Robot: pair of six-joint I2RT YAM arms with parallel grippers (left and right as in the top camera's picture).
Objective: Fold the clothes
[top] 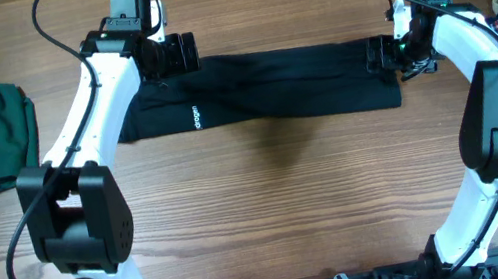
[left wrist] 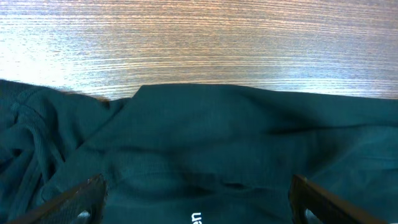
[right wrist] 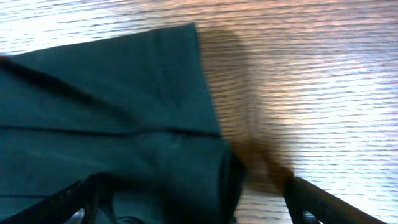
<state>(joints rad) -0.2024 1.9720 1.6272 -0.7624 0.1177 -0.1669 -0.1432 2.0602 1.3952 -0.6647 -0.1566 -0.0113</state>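
Black soft shirt (top: 272, 95) lies folded in a long band on the wooden table (top: 290, 203), with the left gripper (top: 179, 55) and right gripper (top: 382, 54) spread wide at its ends, grasping nothing.

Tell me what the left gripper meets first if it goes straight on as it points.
The left gripper would meet the black shirt first: its open jaws point at the fabric. The wooden table lies under it; the gap is unclear.
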